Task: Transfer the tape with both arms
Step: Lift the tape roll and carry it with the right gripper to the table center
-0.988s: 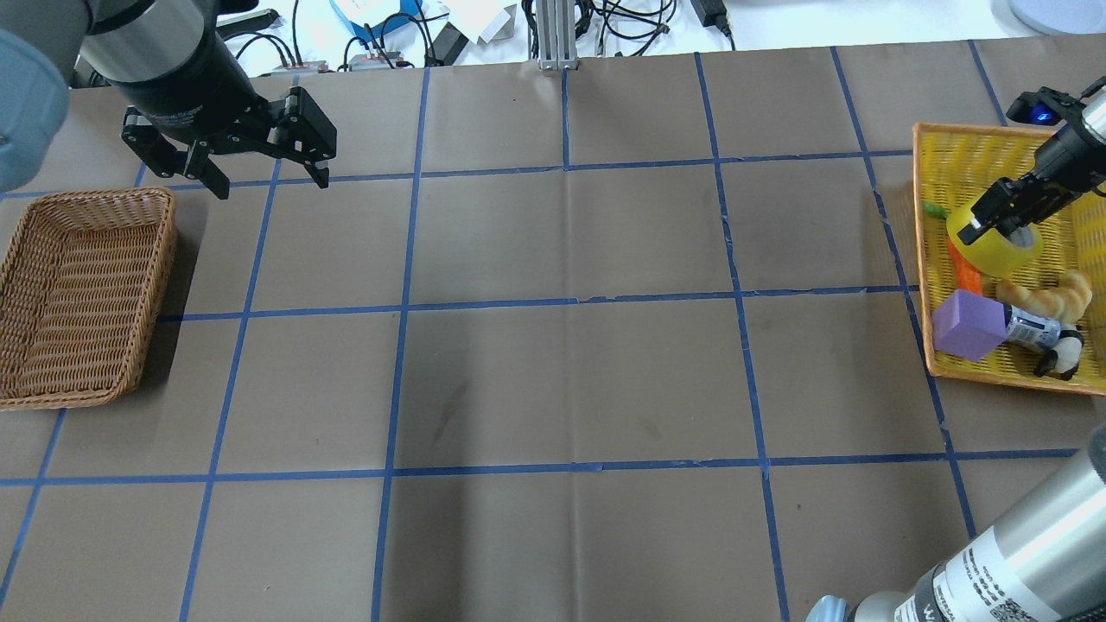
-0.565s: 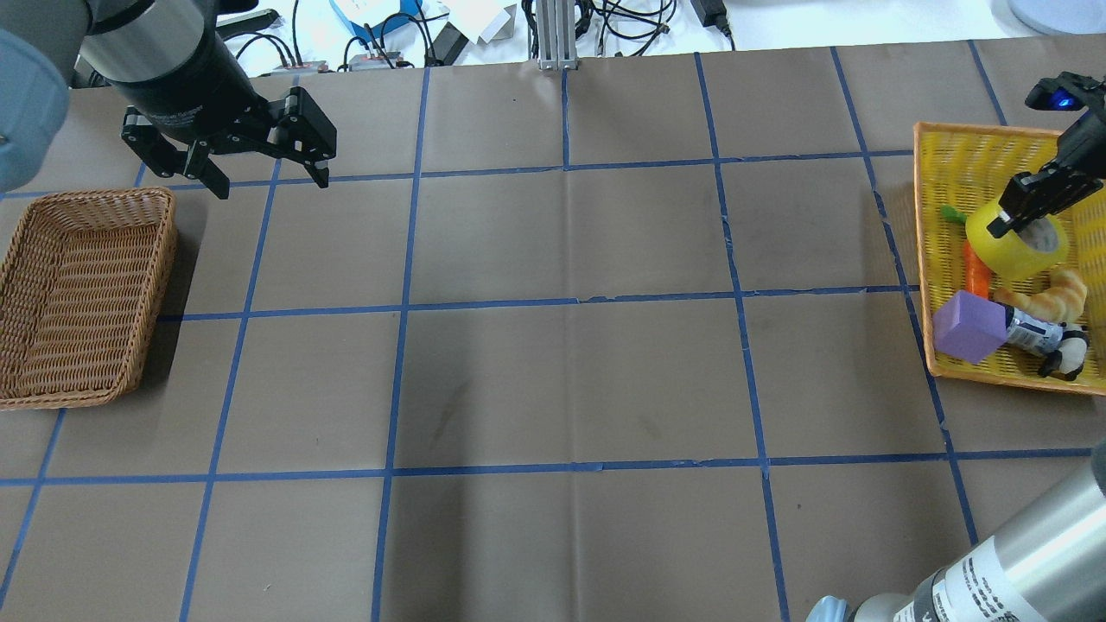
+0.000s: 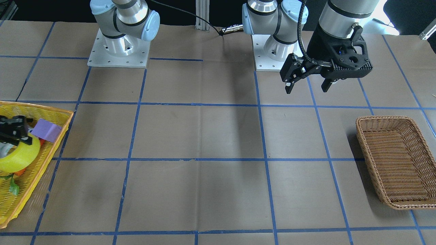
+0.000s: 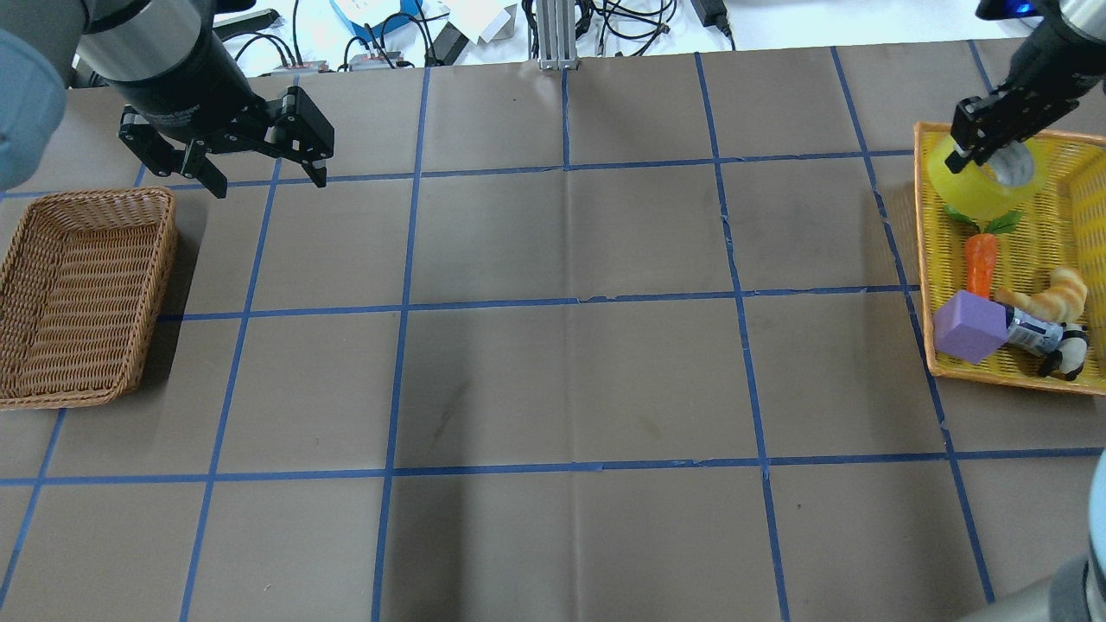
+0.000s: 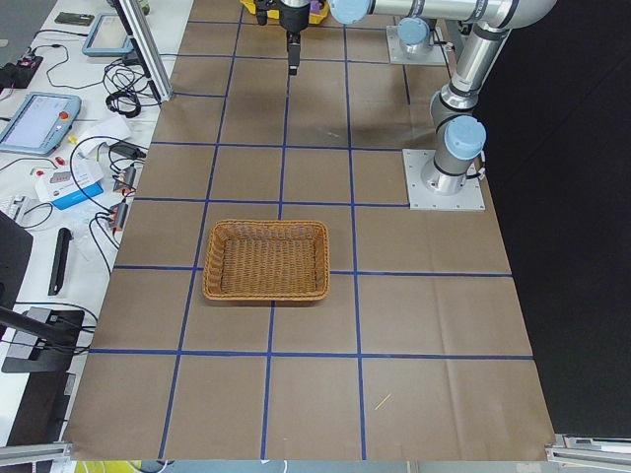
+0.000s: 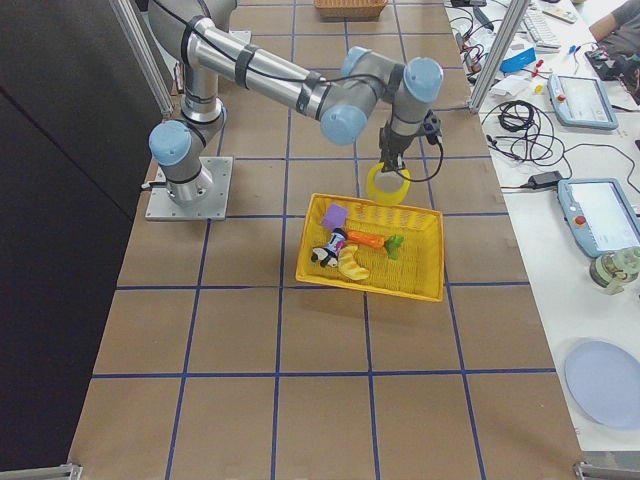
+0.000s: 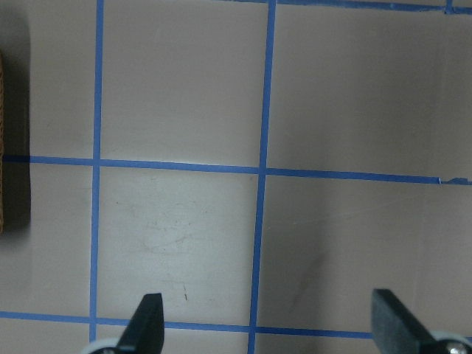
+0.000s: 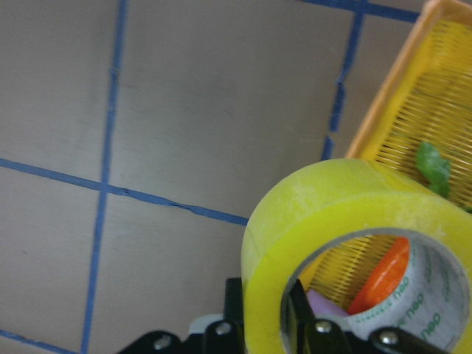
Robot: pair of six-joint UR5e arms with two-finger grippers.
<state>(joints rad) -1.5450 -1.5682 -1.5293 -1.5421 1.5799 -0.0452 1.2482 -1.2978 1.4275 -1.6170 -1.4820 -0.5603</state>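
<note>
The bright-yellow tape (image 4: 981,188) hangs in my right gripper (image 4: 975,155), which is shut on the roll's wall, one finger inside the grey-white core. It is held in the air over the far inner corner of the yellow basket (image 4: 924,259). The tape also shows in the front view (image 3: 18,156), the right side view (image 6: 388,186) and the right wrist view (image 8: 310,228). My left gripper (image 4: 270,180) is open and empty. It hovers above the table just beyond the wicker basket (image 4: 164,259), and also shows in the front view (image 3: 306,89) and left wrist view (image 7: 269,324).
The yellow basket holds a carrot (image 4: 981,263), a purple block (image 4: 969,326), a croissant (image 4: 1050,294), a small can and a panda toy. The wicker basket (image 3: 366,143) has nothing in it. Cables and boxes lie beyond the table's far edge.
My right gripper has lifted the tape off the carrot and carried it up and toward the basket's far corner. The left gripper has stayed in place, open.
</note>
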